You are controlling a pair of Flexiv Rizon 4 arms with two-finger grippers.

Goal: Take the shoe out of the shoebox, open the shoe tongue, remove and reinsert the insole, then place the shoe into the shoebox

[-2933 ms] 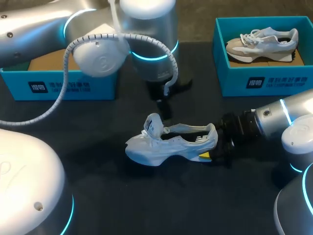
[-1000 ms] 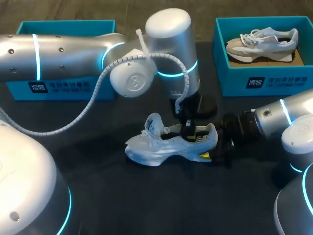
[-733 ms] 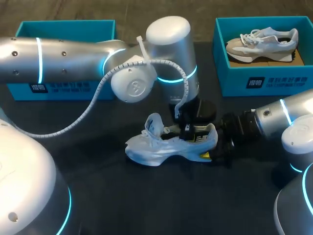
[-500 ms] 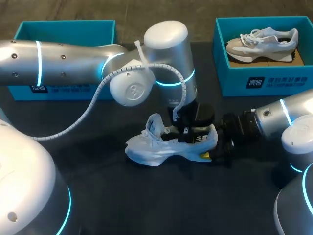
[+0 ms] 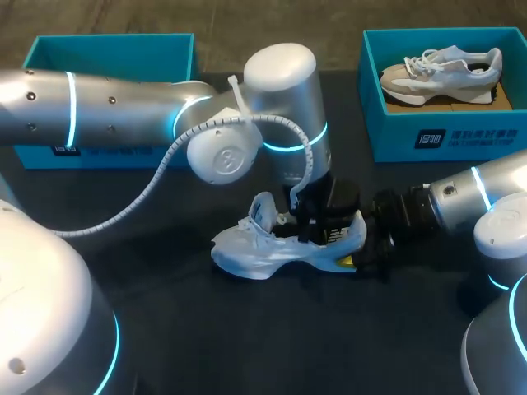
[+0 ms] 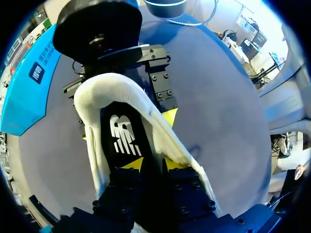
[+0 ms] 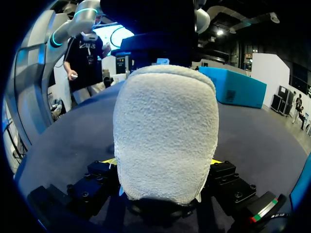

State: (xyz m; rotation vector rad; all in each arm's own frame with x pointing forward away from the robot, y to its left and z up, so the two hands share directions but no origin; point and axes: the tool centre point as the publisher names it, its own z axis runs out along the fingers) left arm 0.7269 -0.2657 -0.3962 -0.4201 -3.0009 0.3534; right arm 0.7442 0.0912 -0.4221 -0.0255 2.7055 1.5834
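1. The white shoe [image 5: 255, 251] rests upright on the dark table [image 5: 247, 346], outside any box. Its heel is clamped in the right gripper [image 5: 356, 253], whose yellow fingertips [image 7: 109, 161] press it from both sides.
2. The left gripper [image 6: 152, 164] is down inside the shoe's opening, right over the black insole [image 6: 124, 138]. I cannot tell whether it grips the insole.
3. The tongue [image 5: 262, 210] stands up just beside the left gripper, on the toe side.
4. Behind the left arm [image 5: 123, 107], well apart from its gripper, stands a teal shoebox [image 5: 107, 51].
5. Well beyond the right gripper, a second teal box [image 5: 445, 136] holds another shoe [image 5: 440, 70].
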